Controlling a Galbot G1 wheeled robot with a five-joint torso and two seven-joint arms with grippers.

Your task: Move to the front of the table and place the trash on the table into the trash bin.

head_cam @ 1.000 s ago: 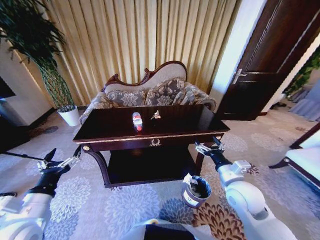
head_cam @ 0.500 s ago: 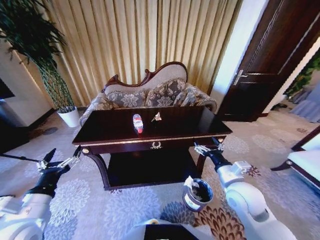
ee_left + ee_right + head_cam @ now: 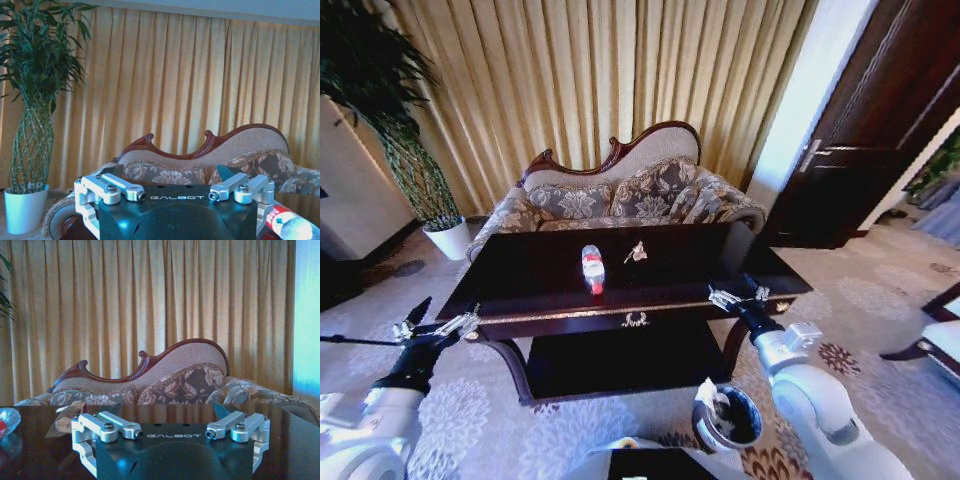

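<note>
The dark reddish-brown table (image 3: 520, 278) stands straight ahead. The trash lies on its top: a clear bottle (image 3: 592, 268) with a red-and-white label on its side near the middle, and a small crumpled wrapper (image 3: 636, 252) just right of it. The dark round trash bin (image 3: 703, 437) sits on the carpet below the table's right front corner, with a white wad at its rim. My left gripper (image 3: 438, 322) is open at the table's left front corner. My right gripper (image 3: 738, 294) is open at the right front edge. The right wrist view shows the wrapper (image 3: 65, 418) and bottle (image 3: 7, 419) beyond the open gripper (image 3: 174, 432). The left wrist view shows the bottle (image 3: 289, 224) beside the open gripper (image 3: 177, 196).
A patterned sofa (image 3: 620, 195) stands behind the table before gold curtains. A tall plant in a white pot (image 3: 448, 238) is at the back left, and a dark door (image 3: 865, 150) at the right. Patterned carpet lies around the table.
The whole view has shifted: the camera has come closer to the table, which now looks larger, and the bin sits lower in view. Both arms keep their pose, grippers open.
</note>
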